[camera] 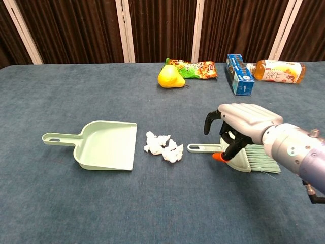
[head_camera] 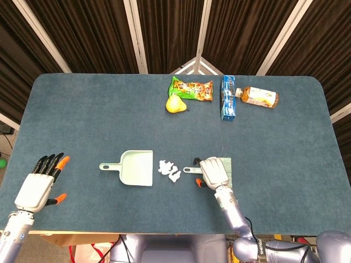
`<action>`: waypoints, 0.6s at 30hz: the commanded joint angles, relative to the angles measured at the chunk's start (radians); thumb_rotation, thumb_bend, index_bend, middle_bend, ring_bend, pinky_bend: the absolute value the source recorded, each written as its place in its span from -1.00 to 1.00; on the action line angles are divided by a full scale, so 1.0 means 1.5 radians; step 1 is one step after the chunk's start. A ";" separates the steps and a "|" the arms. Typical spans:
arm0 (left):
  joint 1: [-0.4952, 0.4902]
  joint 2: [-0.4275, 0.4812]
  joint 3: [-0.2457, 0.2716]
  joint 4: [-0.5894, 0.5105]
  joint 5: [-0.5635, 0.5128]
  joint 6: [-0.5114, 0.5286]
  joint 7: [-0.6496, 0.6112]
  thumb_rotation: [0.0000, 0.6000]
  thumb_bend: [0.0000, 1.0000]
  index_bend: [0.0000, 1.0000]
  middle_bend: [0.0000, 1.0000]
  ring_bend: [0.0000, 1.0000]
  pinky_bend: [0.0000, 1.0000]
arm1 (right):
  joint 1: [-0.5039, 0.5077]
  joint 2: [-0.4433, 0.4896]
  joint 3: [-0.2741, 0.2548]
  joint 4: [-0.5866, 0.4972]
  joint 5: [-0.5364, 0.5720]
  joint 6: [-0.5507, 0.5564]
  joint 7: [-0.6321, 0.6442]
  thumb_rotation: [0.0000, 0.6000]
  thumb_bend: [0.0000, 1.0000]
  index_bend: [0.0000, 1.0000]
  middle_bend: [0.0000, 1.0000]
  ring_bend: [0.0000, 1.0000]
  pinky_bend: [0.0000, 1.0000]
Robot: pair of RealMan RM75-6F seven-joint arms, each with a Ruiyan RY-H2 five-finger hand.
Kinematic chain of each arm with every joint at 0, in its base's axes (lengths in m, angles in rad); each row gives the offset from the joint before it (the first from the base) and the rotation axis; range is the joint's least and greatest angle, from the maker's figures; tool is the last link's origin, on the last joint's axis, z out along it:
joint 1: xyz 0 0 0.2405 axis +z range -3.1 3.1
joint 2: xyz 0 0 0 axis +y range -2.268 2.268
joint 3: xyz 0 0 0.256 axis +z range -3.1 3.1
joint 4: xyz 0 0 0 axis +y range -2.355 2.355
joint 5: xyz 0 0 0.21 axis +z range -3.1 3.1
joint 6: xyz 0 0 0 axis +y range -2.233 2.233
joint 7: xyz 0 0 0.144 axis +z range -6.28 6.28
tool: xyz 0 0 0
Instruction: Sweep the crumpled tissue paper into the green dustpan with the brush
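Note:
The pale green dustpan [head_camera: 137,167] [camera: 104,145] lies flat, handle pointing left, mouth facing right. Just right of its mouth sits the crumpled white tissue [head_camera: 170,170] [camera: 163,146]. The green brush [head_camera: 226,167] [camera: 203,148] lies right of the tissue, handle toward it and bristles to the right. My right hand [head_camera: 214,172] [camera: 238,123] hovers over the brush where handle meets head, fingers curved downward and apart, holding nothing; it hides most of the brush head in the head view. My left hand [head_camera: 38,183] hovers open near the table's front left edge, far from the dustpan.
At the back of the table lie a yellow pear [head_camera: 175,103], a green snack bag [head_camera: 192,89], a blue box [head_camera: 228,98] and a tea bottle [head_camera: 260,96]. The blue table's front edge [head_camera: 137,230] runs close behind both hands.

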 commanded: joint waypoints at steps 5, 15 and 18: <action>-0.001 0.001 0.000 0.000 0.000 -0.001 -0.002 1.00 -1.00 -1.00 -1.00 -1.00 -0.98 | 0.021 -0.028 0.008 0.032 0.019 -0.001 -0.008 1.00 -0.35 -0.17 0.71 0.84 0.57; -0.006 0.004 -0.001 0.000 -0.006 -0.009 -0.009 1.00 -1.00 -1.00 -1.00 -1.00 -0.98 | 0.034 -0.054 0.007 0.072 0.045 0.000 -0.014 1.00 -0.33 -0.17 0.71 0.84 0.57; -0.006 0.004 -0.001 0.001 -0.006 -0.010 -0.010 1.00 -1.00 -1.00 -1.00 -1.00 -0.98 | 0.034 -0.058 0.004 0.079 0.049 0.000 -0.014 1.00 -0.32 -0.17 0.71 0.84 0.57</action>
